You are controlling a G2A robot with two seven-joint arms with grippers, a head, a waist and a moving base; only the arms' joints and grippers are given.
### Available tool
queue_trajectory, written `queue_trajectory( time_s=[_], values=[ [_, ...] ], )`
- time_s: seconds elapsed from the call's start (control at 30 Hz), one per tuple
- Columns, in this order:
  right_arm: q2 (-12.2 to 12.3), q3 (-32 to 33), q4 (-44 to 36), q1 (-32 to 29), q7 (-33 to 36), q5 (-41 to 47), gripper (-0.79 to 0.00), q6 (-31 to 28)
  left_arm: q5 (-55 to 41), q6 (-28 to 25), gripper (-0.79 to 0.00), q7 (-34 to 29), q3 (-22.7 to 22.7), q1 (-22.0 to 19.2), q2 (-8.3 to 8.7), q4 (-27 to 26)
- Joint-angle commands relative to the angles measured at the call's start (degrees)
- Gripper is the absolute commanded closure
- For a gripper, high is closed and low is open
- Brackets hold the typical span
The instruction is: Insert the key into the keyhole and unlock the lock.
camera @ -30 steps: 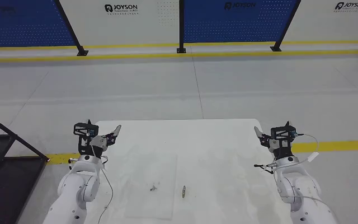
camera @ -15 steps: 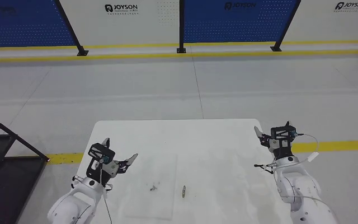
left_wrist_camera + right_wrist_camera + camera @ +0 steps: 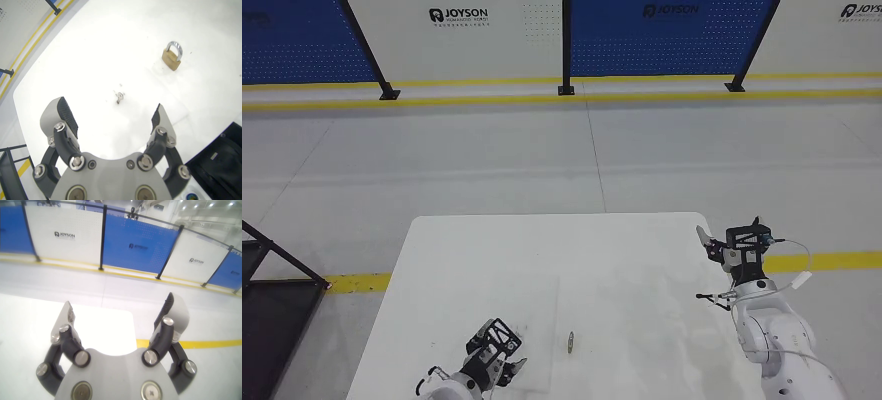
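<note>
At the table's [image 3: 592, 260] near edge, the left end effector [image 3: 110, 111] is held wide open just short of the key [image 3: 119, 96], with the lock [image 3: 171, 58] to its right; the flat key could be skidded aside by an off-centre pinch.

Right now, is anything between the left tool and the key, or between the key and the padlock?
Nothing visible does. The open left tool hangs over the table, with the key lying flat just ahead of its fingertips, apart from it. Only bare table lies between the key and the padlock.
</note>
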Motion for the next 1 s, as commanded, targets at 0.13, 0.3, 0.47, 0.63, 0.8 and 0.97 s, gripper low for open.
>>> queue_trajectory(
  time_s=[0.13,0.3,0.47,0.63,0.8,0.97],
  values=[
    [0.00,0.00,0.00,0.00,0.00,0.00,-0.785,0.00,3.68,6.71,-0.748,-2.62,5.89,-4.80,-0.98,5.60],
    [0.00,0.00,0.00,0.00,0.00,0.00,-0.785,0.00,3.10,9.48,-0.591,-4.81,8.25,-8.07,-1.67,8.42],
    [0.00,0.00,0.00,0.00,0.00,0.00,-0.785,0.00,2.50,10.53,-0.480,-5.06,8.81,-9.41,-1.93,9.52],
    [0.00,0.00,0.00,0.00,0.00,0.00,-0.785,0.00,1.68,11.07,-0.376,-5.38,8.98,-10.20,-2.10,10.41],
    [0.00,0.00,0.00,0.00,0.00,0.00,-0.785,0.00,1.64,10.78,-0.345,-5.62,9.16,-10.55,-2.16,11.05],
    [0.00,0.00,0.00,0.00,0.00,0.00,-0.785,0.00,1.53,10.93,-0.326,-5.34,9.29,-10.74,-2.22,11.67]
  ],
)
